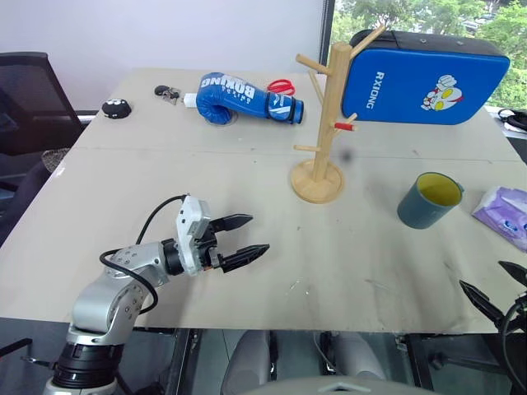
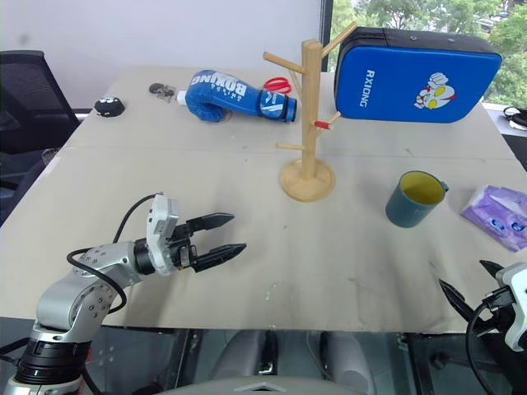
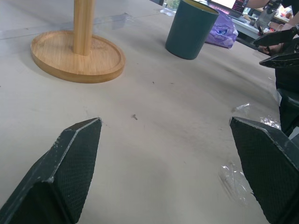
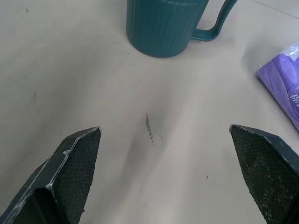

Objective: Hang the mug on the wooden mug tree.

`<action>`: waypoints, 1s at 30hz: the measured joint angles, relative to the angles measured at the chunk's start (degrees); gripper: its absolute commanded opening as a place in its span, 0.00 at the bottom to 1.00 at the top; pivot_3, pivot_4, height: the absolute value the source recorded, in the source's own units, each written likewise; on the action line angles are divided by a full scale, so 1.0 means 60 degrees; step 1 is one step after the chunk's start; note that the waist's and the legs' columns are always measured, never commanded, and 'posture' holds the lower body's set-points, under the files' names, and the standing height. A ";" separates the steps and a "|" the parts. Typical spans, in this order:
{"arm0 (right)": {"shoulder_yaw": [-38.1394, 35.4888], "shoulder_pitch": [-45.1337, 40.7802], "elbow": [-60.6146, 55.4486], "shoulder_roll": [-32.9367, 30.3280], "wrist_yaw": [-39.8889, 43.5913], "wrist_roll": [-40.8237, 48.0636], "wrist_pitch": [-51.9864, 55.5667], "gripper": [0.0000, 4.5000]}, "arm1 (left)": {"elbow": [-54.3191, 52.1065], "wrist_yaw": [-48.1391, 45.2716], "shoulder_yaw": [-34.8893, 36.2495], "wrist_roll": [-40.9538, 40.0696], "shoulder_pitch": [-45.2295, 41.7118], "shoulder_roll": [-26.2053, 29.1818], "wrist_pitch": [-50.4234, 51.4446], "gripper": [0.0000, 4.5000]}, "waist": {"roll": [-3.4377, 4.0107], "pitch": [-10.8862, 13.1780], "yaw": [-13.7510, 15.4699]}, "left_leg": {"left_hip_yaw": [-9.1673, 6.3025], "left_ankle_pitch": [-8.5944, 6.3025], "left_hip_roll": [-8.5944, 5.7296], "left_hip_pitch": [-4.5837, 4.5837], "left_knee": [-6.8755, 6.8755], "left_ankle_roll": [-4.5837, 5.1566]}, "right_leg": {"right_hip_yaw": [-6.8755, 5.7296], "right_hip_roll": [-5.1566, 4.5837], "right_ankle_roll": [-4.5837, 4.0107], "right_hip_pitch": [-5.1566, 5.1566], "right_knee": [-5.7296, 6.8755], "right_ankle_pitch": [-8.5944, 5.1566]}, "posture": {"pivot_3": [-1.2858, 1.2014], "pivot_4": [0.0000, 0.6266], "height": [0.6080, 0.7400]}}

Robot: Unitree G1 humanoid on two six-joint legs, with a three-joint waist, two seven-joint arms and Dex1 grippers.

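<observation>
Our right gripper [image 2: 468, 295], jaws spread and empty, sits nearest the upright mug [image 2: 414, 198], straight ahead, handle facing away from the wooden mug tree [image 2: 308, 123].

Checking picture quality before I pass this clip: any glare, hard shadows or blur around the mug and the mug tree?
Left eye view: even, soft light; the wooden mug tree and the mug are sharp with only faint shadows; the window behind is bright, without glare on the table. Right wrist view: the mug is crisp, its top cut off by the frame. Left wrist view: the tree's base is sharp, the far background soft.
</observation>
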 measured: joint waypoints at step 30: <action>0.1866 -0.6189 0.4216 -0.0979 -0.1217 -0.1478 -0.0178 0.99 | -0.1244 -0.1566 0.0110 -0.1985 -0.0480 0.0095 0.0188 1.00 | 0.0007 0.0008 -0.0001 | 0.0009 0.0001 -0.0011 0.0001 0.0007 0.0001 | 0.0018 0.0025 -0.0007 0.0002 0.0006 0.0008 | 0.52 0.24 1.00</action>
